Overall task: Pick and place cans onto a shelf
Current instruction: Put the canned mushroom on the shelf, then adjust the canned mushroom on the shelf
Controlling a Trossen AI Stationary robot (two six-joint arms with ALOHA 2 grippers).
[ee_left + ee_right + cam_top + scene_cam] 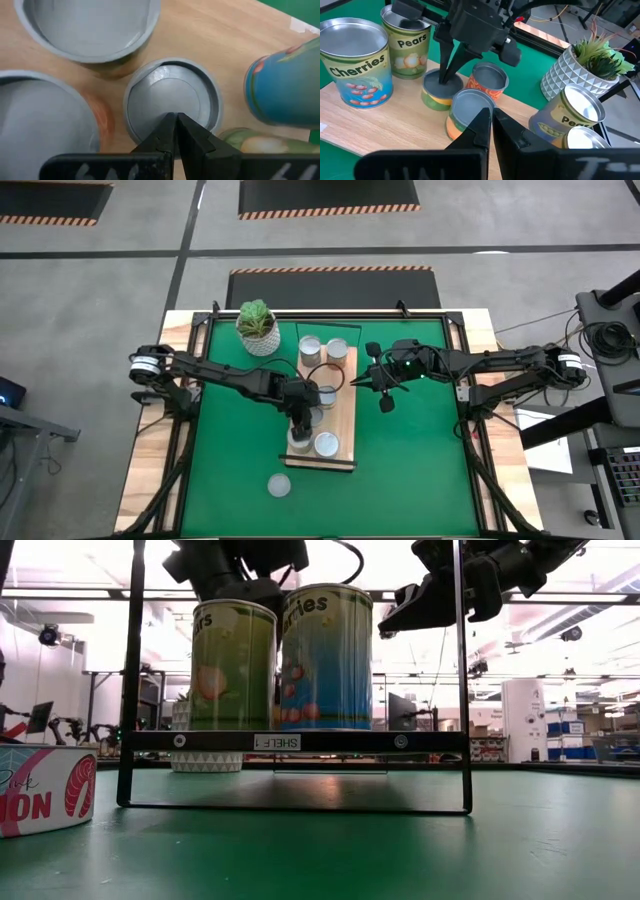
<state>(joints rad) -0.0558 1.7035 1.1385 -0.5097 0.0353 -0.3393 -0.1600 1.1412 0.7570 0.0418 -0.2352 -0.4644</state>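
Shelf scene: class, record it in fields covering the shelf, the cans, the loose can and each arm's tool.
shelf: wooden board on the green mat
cans on shelf: seven, upright
loose can: on the mat, off the shelf's end
left tool: shut, tips over a small can's top
right tool: shut, empty, by the shelf's right side

This is looking like a robotics lab or industrial test hall rather than a home. Grey concrete flooring (100, 290) is spreading around the wooden-edged table (150, 480), with black floor mats edged in orange-and-black hazard stripes (330, 275) lying beyond its far side. Across the table, the low view is showing bright ceiling strip lights (90, 580), more black robot arms on stands (70, 725) at the far left, and shelving stacked with blue boxes (560, 735) at the far right.
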